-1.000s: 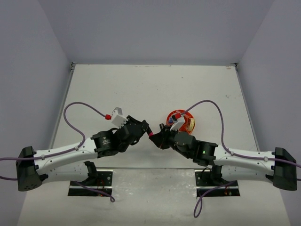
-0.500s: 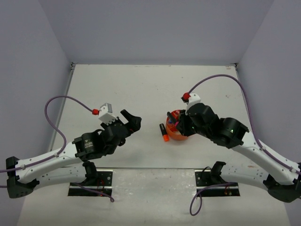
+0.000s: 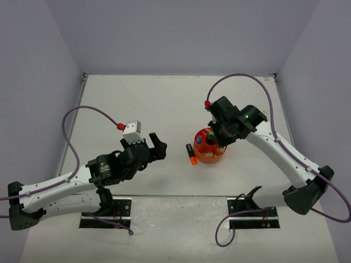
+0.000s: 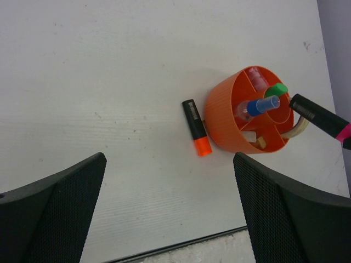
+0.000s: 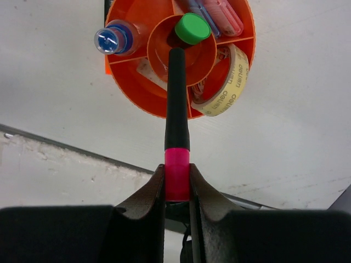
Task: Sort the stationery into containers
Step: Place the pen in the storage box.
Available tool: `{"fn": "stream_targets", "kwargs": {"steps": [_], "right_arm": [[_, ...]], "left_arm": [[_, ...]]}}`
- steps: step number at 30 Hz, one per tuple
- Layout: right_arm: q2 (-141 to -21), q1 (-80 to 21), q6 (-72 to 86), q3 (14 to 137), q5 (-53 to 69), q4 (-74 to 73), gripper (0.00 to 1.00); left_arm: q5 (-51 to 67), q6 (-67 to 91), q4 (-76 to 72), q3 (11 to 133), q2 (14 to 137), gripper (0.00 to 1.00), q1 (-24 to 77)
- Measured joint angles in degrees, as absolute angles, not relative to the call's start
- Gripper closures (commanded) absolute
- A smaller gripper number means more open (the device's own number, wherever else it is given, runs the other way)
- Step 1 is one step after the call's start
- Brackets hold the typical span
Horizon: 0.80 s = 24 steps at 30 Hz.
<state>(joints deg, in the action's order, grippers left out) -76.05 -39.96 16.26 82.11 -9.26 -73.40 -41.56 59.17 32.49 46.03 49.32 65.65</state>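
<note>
Right wrist view: right gripper (image 5: 177,181) pinches a black pink-cap marker (image 5: 177,98) by its pink end, fingers pressed tight on both sides. The marker's black end points at the organiser (image 5: 153,107) and lines up with the central cup – cannot tell if it is inside or only above. A green-cap marker (image 5: 192,28) stands in that cup, just beside the black end. Outer compartments: blue marker (image 5: 113,39) upright in one, cream tape (image 5: 227,82) on edge in another, pink markers (image 5: 219,16) in a third at the far side.

Left wrist view shows the held marker tilted, its end near the organiser's rim. An orange-cap marker (image 4: 196,127) lies flat on the tabletop (image 3: 164,98), just beside the organiser's wall on the left-arm side; touching or not, cannot tell.

Left gripper (image 3: 157,143) is spread wide and holds nothing – it hangs above bare tabletop, well apart from the organiser.
</note>
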Motion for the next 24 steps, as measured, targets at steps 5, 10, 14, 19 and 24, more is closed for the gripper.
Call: {"fn": "stream_targets", "kwargs": {"steps": [5, 10, 14, 19, 24], "right_arm": [[-80.5, -38.5, 14.4, 83.4, -8.1, -74.4, 1.0], [-85.1, -37.5, 13.6, 84.5, -8.0, -75.3, 1.0], [-87.3, -37.0, 13.1, 86.4, -8.0, -75.7, 0.97], [-89.0, -36.7, 12.6, 87.6, -8.0, -75.9, 0.83], [-90.8, -36.7, 12.5, 88.3, -8.0, -76.0, 0.71]], "left_arm": [[-40.6, 57.2, 32.1, 44.9, 49.0, 0.0, 65.7], [-40.3, 55.9, 31.6, 43.9, 48.5, 0.0, 65.7], [-40.0, 55.3, 30.9, 43.1, 48.0, 0.0, 65.7], [-39.5, 54.8, 30.4, 42.5, 47.9, 0.0, 65.7], [-39.3, 54.4, 30.2, 42.3, 47.9, 0.0, 65.7]]}}
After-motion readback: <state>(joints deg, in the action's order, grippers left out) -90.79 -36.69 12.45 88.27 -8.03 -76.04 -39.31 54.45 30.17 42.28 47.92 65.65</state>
